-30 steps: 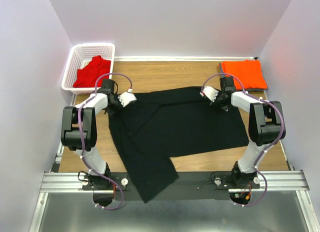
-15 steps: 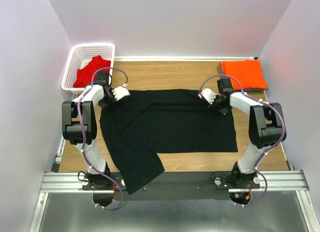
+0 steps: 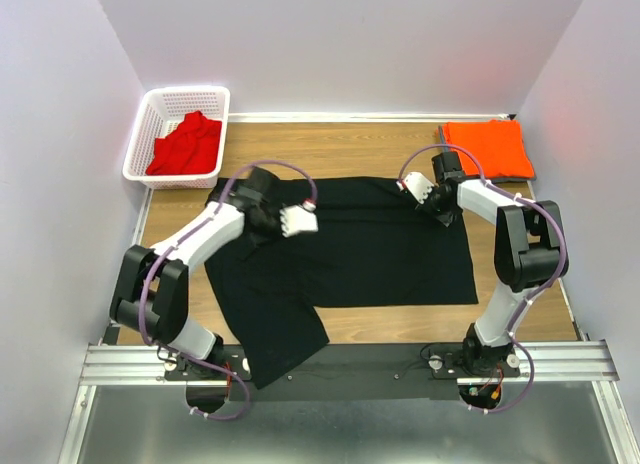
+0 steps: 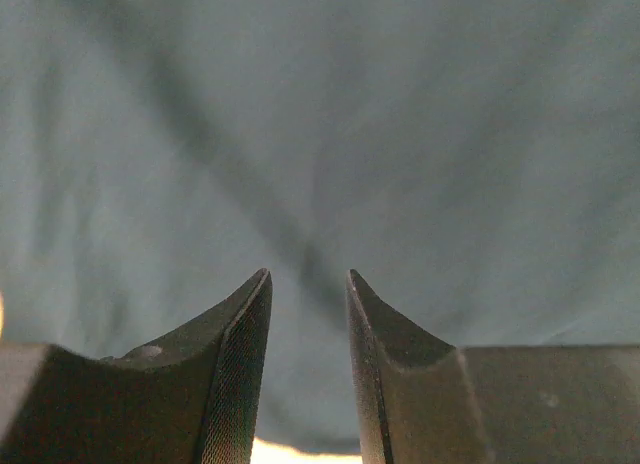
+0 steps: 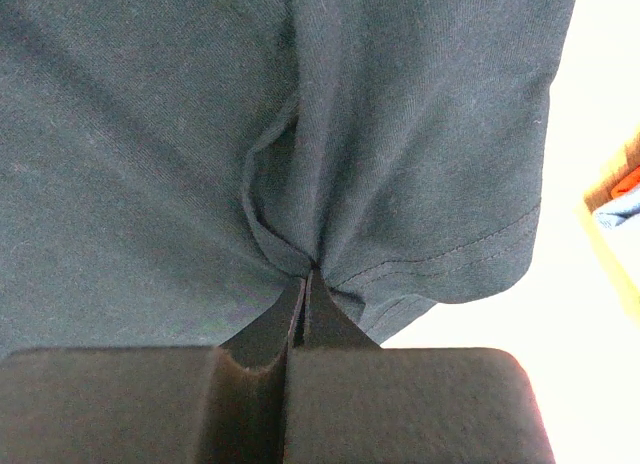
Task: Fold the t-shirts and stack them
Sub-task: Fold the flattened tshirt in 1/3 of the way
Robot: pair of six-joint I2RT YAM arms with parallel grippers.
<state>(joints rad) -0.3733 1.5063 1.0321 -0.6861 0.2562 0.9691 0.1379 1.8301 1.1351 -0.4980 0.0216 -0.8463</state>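
On wood table (image 3: pixel 330 149), pale walls (image 3: pixel 340 44): left end effector (image 4: pixel 308 279) apart; right end effector (image 5: pixel 304 276) clamping black t-shirt (image 3: pixel 390 254).

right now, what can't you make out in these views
- Top view: the black t-shirt's hanging end blends into the dark rail.
- Top view: the red t-shirt is bunched in the white mesh basket; folded or not, unclear.
- Left wrist: cloth fills the frame; whether the left gripper touches it is unclear.
- Right wrist: the right gripper hides how much cloth it pinches.

A white plastic mesh basket (image 3: pixel 187 90) sits at the wooden table's (image 3: pixel 340 149) ten o'clock corner. An aluminium rail (image 3: pixel 570 362) spans its six o'clock edge.
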